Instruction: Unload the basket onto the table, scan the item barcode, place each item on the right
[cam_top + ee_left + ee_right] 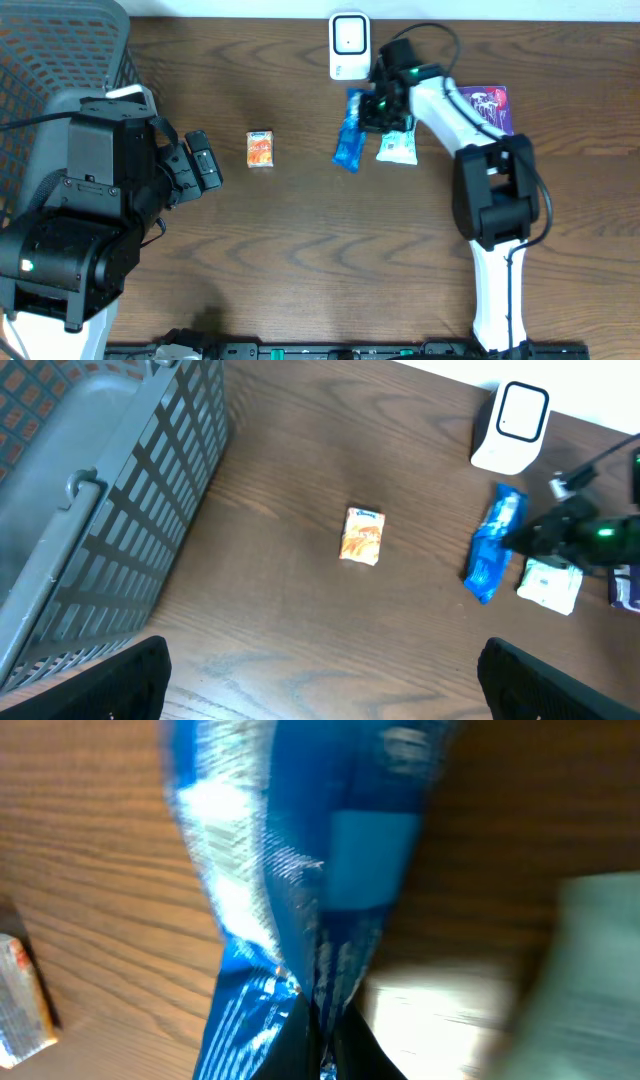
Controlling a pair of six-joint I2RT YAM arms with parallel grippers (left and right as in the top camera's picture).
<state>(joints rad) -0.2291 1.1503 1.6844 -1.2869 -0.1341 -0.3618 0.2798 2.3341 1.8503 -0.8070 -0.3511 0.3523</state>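
The blue packet [349, 140] lies on the table [300, 250] a bit right of the middle of the overhead frame. Its long side runs up and down the picture, tipped a little. The top end points at the white scanner [348, 45], which stands near it at the top edge. The right tool [370, 108] is pressed together and pinches the packet near that top end. In the right wrist view the packet fills about a third of the frame, with the thin black tips closed on it at the bottom. I cannot tell if the packet is lifted off the table or not. A white pack [397, 148] lies just beside it on the right. A small orange box [260, 149] sits well apart on the left. The left tool [205, 165] is spread wide and holds nothing, far over at the left. So the right arm is much nearer, and I think the next move is a short one, up the frame to the scanner.
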